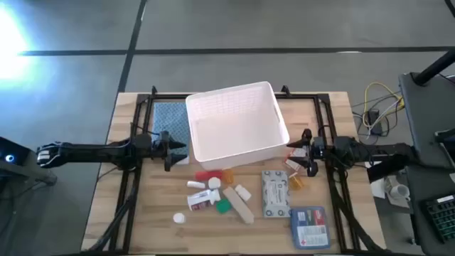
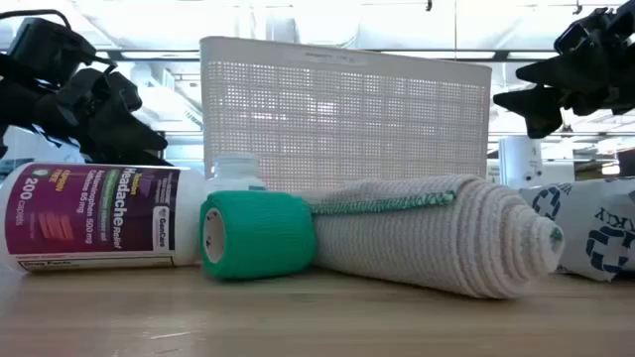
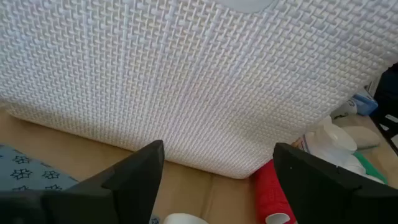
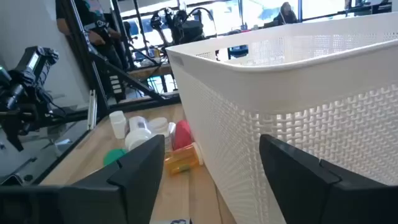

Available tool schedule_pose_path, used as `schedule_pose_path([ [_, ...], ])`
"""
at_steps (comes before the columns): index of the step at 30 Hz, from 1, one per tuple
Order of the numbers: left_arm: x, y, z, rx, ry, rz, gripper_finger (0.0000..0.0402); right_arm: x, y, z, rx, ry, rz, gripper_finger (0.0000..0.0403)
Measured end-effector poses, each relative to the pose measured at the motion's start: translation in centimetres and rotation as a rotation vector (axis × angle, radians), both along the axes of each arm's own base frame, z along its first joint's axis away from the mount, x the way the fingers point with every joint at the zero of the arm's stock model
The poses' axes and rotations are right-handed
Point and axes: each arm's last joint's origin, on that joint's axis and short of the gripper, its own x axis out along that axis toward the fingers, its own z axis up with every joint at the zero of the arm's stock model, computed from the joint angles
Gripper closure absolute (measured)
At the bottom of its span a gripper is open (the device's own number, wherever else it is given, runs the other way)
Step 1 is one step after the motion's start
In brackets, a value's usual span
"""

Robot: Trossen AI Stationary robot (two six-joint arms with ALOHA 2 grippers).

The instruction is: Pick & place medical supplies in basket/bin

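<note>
- White basket [image 1: 238,128] sits mid-surface; supplies [image 1: 245,199] scattered at its 6 o'clock.
- L gripper [image 1: 169,151] at basket's 8 o'clock, jaws apart, empty.
- R gripper [image 1: 307,151] at 4 o'clock, jaws apart, empty.

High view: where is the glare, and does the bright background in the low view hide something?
High view: strong glare on the floor at the top left corner; the basket and supplies stay readable. Low view: backlit ceiling lights leave both grippers as dark shapes, yet the pill bottle label and green roll are clear.
</note>
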Motion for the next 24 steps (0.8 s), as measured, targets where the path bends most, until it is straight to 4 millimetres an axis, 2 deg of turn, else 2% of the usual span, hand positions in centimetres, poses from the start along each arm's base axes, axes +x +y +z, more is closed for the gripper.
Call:
schedule_pose_path([
  [24, 0.0, 0.0, 0.0, 0.0, 0.0, 0.0, 0.0121, 0.0, 0.0, 0.01, 0.0, 0.0, 0.0, 0.0158],
])
